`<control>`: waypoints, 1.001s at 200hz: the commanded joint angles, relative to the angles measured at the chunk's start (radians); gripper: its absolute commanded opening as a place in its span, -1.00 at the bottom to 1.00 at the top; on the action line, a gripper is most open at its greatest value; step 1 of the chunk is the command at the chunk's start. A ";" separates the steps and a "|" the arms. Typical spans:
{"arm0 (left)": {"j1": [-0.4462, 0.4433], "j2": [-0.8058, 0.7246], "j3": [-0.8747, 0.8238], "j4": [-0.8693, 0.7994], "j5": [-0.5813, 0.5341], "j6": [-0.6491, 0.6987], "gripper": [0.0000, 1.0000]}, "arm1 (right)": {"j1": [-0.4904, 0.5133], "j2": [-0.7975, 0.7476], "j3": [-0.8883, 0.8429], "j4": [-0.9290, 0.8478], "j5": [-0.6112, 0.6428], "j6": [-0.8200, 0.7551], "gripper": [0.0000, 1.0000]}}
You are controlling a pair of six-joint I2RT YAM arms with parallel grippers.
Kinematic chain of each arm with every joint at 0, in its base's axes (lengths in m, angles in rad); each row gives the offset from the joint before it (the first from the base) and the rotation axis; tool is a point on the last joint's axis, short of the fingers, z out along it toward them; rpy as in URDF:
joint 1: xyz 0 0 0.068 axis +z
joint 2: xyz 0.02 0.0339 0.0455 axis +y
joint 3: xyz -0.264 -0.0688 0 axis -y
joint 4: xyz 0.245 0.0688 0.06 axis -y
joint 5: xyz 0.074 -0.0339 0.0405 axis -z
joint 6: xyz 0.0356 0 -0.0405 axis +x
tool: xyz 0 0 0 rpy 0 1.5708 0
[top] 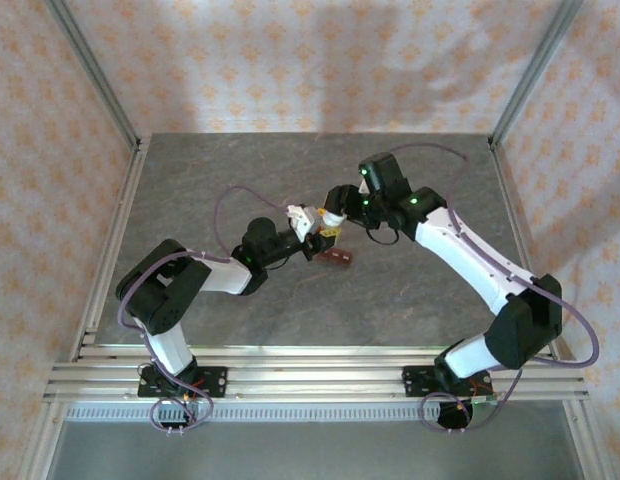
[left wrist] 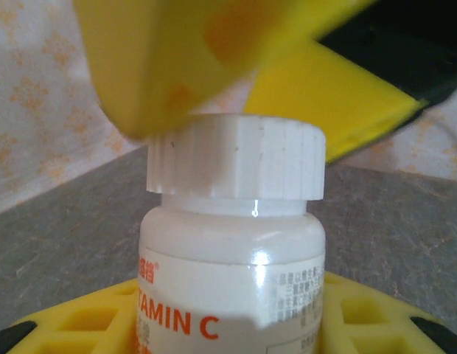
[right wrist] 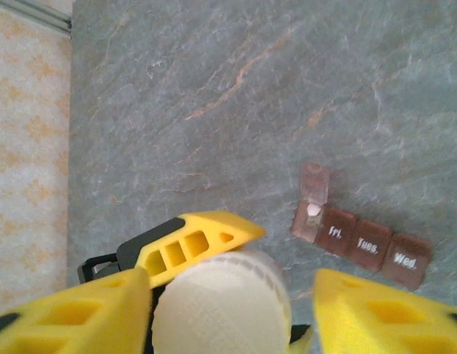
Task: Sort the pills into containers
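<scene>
With the left tool (left wrist: 228, 328), grips the vitamin C bottle (left wrist: 228, 273) by its body; with the right tool (right wrist: 230, 310), straddles the white cap (right wrist: 217, 302), jaws spread, not yet pinching. Seems to be uncapping: needs a firm close and twist next. Has the pill organizer (right wrist: 361, 243) lying lower right on the tabletop (right wrist: 214, 88), end compartment (right wrist: 302, 223) open, one pill (right wrist: 312, 210) inside.

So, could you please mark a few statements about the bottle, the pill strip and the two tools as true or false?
1. The left tool holds the Vitamin C bottle. True.
2. The bottle's white cap has been taken off. False: it sits on the bottle, with the right tool straddling it.
3. Every compartment in the strip of containers is closed. False: the end one is open, with a white pill inside.
4. The strip lies flat on the table, apart from both tools. True.
</scene>
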 commanded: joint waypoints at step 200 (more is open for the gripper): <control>0.008 -0.042 0.022 0.094 0.054 -0.027 -1.00 | -0.086 0.115 0.224 -0.305 -0.295 -0.626 0.40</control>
